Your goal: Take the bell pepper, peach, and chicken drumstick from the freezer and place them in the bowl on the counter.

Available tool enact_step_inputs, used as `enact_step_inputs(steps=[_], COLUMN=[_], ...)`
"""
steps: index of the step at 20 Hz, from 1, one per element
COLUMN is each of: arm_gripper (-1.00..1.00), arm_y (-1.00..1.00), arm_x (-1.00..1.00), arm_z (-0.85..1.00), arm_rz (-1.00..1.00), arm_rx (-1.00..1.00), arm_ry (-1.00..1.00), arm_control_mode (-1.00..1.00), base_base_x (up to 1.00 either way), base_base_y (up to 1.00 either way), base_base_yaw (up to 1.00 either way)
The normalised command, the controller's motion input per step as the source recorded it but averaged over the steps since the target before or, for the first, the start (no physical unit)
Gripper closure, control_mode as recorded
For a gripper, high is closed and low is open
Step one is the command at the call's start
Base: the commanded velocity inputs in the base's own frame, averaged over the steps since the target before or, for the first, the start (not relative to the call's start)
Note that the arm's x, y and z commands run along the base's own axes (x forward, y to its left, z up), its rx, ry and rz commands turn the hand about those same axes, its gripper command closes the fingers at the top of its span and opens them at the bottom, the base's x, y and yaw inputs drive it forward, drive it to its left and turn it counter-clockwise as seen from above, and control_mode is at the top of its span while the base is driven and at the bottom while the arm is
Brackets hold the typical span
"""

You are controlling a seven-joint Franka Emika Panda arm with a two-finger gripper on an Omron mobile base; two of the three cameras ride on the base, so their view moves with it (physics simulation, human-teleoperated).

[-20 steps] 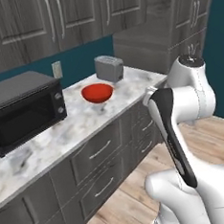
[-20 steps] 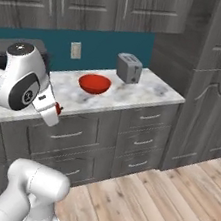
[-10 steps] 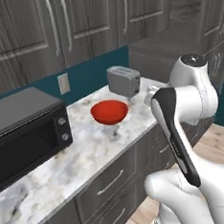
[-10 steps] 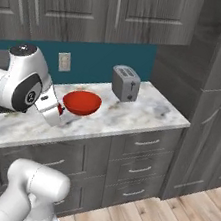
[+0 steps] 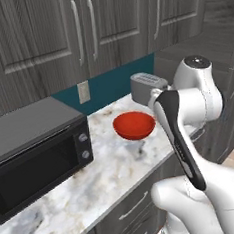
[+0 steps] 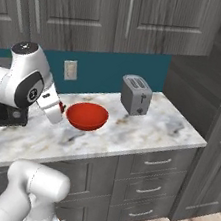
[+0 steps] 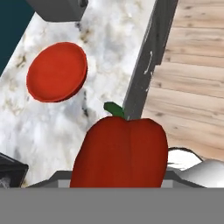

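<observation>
Tool (image 7: 118, 186) grips the bell pepper (image 7: 120, 151), near the bowl (image 7: 57, 72) over counter (image 7: 52, 127)

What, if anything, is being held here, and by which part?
The bell pepper, gripped around its lower body with the green stem end pointing away from the jaws.

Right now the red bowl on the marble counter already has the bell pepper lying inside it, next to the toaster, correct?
Not quite: the bowl is empty. The hand view shows the bell pepper up at the pincer, apart from the bowl. The bowl does sit on the counter near the toaster.
</observation>
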Motion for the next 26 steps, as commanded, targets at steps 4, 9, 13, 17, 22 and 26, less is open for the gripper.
enact_step_inputs(steps=[4, 9, 13, 17, 22, 26], arm_gripper=[1.0, 1.0, 1.0, 1.0, 1.0, 1.0], arm_y=[0.0, 0.0, 0.0, 0.03, 0.07, 0.09], arm_x=[1.0, 1.0, 0.91, 0.98, 0.84, 0.69], arm_z=[-0.22, -0.33, -0.57, -0.61, -0.45, -0.41], arm_rz=[0.1, 0.12, 0.15, 0.1, 0.03, 0.03], arm_rx=[-0.01, 0.0, -0.01, -0.05, -0.11, -0.04], arm_ry=[0.0, 0.13, 0.21, 0.28, 0.23, 0.06], arm_control_mode=[-1.0, -1.0, -1.0, -1.0, -1.0, -1.0], base_base_x=[0.0, 0.0, 0.0, 0.0, 0.0, 0.0], base_base_y=[0.0, 0.0, 0.0, 0.0, 0.0, 0.0], base_base_yaw=[0.0, 0.0, 0.0, 0.0, 0.0, 0.0])
